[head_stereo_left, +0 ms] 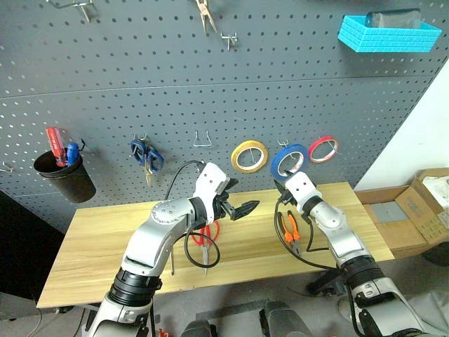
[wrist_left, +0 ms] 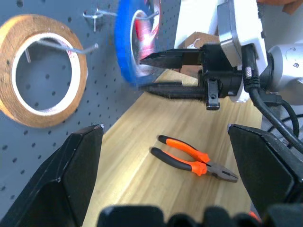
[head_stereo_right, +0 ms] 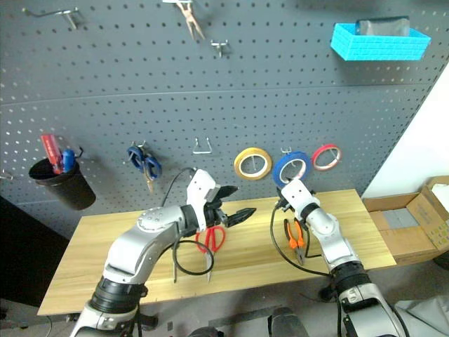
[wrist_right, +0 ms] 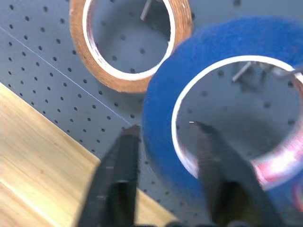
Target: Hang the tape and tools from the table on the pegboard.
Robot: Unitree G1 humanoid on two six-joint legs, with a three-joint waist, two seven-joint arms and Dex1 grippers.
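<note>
The blue tape (head_stereo_left: 289,160) hangs on a hook of the dark grey pegboard (head_stereo_left: 175,77), between a yellow roll and a red-pink roll. My right gripper (wrist_right: 163,130) is open at the tape's lower edge, one finger outside the ring and one inside, with the wall between them. My left gripper (head_stereo_left: 247,208) hovers open and empty over the middle of the table (head_stereo_left: 105,242). Red-handled scissors (head_stereo_right: 212,239) lie on the table under my left forearm, partly hidden. Orange-and-black pliers (wrist_left: 194,161) lie flat on the wood below my right wrist.
The pegboard also carries the yellow roll (head_stereo_left: 249,156), the red-pink roll (head_stereo_left: 323,148), blue-handled scissors (head_stereo_left: 146,158), an empty hook (head_stereo_left: 203,139), a black cup (head_stereo_left: 64,175) with red tools and a blue basket (head_stereo_left: 388,33). Cardboard boxes (head_stereo_left: 421,210) stand right of the table.
</note>
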